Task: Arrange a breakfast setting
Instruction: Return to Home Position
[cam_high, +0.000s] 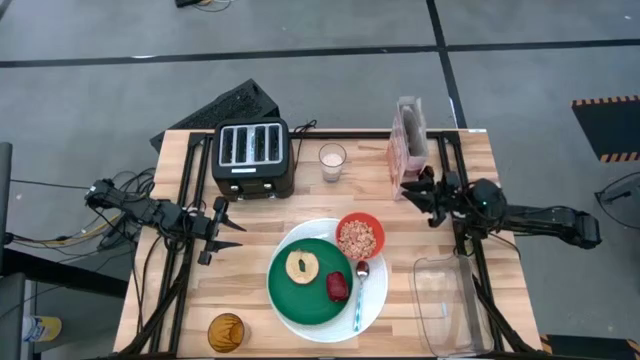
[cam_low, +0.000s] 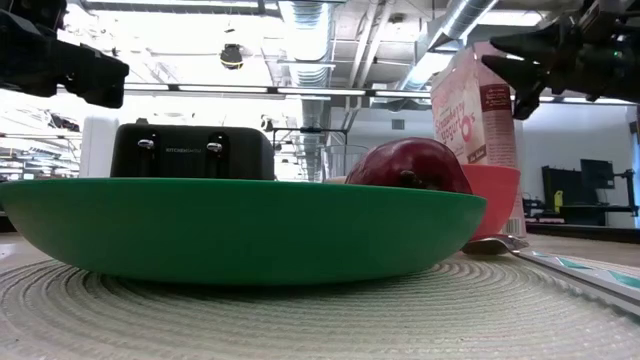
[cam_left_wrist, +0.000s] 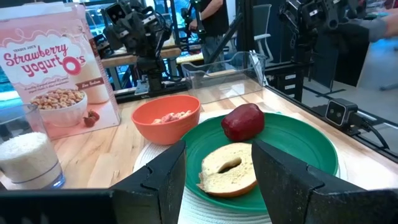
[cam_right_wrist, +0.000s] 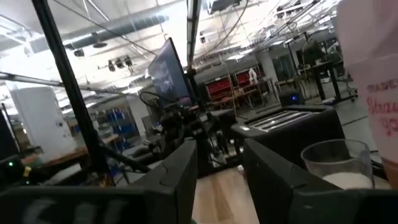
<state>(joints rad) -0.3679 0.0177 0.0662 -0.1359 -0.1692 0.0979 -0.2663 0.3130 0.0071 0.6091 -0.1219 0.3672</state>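
The setting is judged laid. On the one large white round mat (cam_high: 310, 228), one green plate (cam_high: 290, 295) is set, and it carries one round toasted bread (cam_high: 302, 266) and one dark-red fruit (cam_high: 338, 287). One red bowl (cam_high: 360, 236) of cereal is placed at the mat's far edge, and one blue-handled spoon (cam_high: 359, 305) is laid on the mat beside the plate. Only the arms' return to rest is judged to remain. The left tool (cam_high: 238, 233) and right tool (cam_high: 410, 192) are both held apart and empty, off the mat above the desk (cam_high: 160, 290)
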